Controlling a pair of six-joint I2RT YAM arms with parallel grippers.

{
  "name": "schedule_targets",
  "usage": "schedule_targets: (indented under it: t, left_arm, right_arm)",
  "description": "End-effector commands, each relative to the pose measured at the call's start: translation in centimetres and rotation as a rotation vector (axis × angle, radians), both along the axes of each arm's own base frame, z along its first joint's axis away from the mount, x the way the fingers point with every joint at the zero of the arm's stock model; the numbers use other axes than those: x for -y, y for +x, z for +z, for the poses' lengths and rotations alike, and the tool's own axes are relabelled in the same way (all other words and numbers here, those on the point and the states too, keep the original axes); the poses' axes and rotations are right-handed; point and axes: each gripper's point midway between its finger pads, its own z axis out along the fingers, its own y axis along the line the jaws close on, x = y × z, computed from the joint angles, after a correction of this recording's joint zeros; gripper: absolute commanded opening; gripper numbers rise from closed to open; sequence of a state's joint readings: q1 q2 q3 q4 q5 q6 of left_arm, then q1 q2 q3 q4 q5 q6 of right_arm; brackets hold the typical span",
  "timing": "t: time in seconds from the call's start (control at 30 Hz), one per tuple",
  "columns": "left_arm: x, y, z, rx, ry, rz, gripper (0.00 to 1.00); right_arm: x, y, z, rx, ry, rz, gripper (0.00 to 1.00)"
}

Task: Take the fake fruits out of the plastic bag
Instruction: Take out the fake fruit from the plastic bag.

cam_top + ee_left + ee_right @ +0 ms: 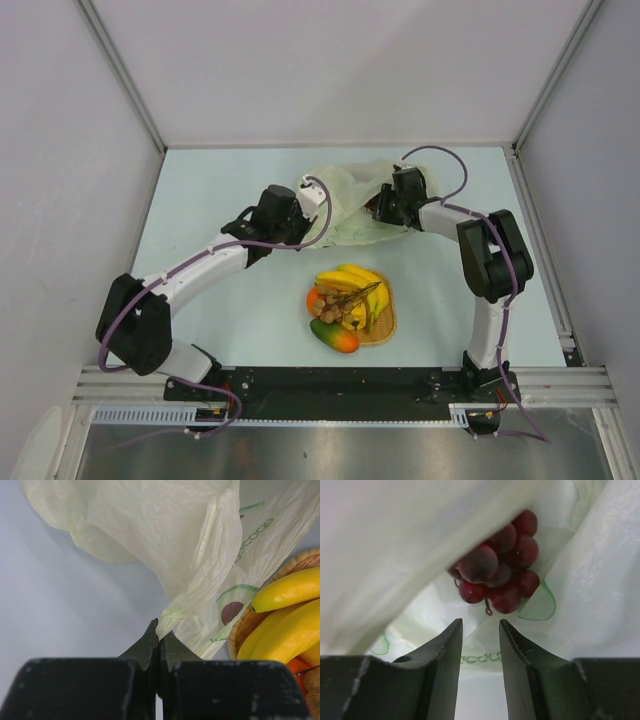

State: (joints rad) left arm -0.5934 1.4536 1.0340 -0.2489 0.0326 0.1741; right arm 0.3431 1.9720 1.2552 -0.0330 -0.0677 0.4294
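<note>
Jaws: We see the left gripper [159, 630] pinched tight on a fold of the plastic bag [165, 540]. The right gripper [480, 622] has its jaws apart, with nothing between them.

Top view, bag: The plastic bag [345, 195] lies on the table [230, 190] at the far side, at 12 o'clock from the woven mat [387, 330]. The left gripper [300, 215] is at the bag's 9 o'clock edge. The right gripper [385, 207] is at its 3 o'clock edge.

Top view, fruit: The bananas [350, 280] lie on the mat on its 12 o'clock side. The orange [316, 300] is at 9 o'clock and the mango [335, 337] is at 7 o'clock. We also see some small brown and yellow bits in the pile, but they are too small for us to name.

Left wrist view: The bag hangs up from the pinched jaws toward 12 o'clock. The bananas [290, 592] and the mat's rim [242, 625] show at 3 o'clock.

Right wrist view: The grapes [497, 570] are inside the bag, just past the open jaws at 12 o'clock. The jaws are near the grapes but not touching them. Bag plastic is all around.

Done: We think most of the fake fruits are out, because they sit on the mat.

Left to do: We think the grapes must come out next. We cannot tell if anything else hides deeper in the bag.
</note>
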Motion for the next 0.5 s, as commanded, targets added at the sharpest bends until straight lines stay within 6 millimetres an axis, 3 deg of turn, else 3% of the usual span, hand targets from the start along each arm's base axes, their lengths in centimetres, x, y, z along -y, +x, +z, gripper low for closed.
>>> schedule_targets:
  t: [0.0,0.37,0.47]
  left_arm:
    - [0.3,-0.5,1.6,0.021,-0.044,-0.006,0.00]
    - [0.3,-0.3,1.5,0.019,-0.028,-0.005,0.00]
    - [0.2,-0.2,1.3,0.019,-0.021,-0.005,0.00]
  right_arm:
    - [-0.1,1.6,0.4,0.039,-0.011,-0.029,0.39]
    - [-0.8,4.9,0.2,0.132,-0.010,0.013,0.29]
    - [-0.7,5.4,0.6,0.152,-0.022,0.032,0.15]
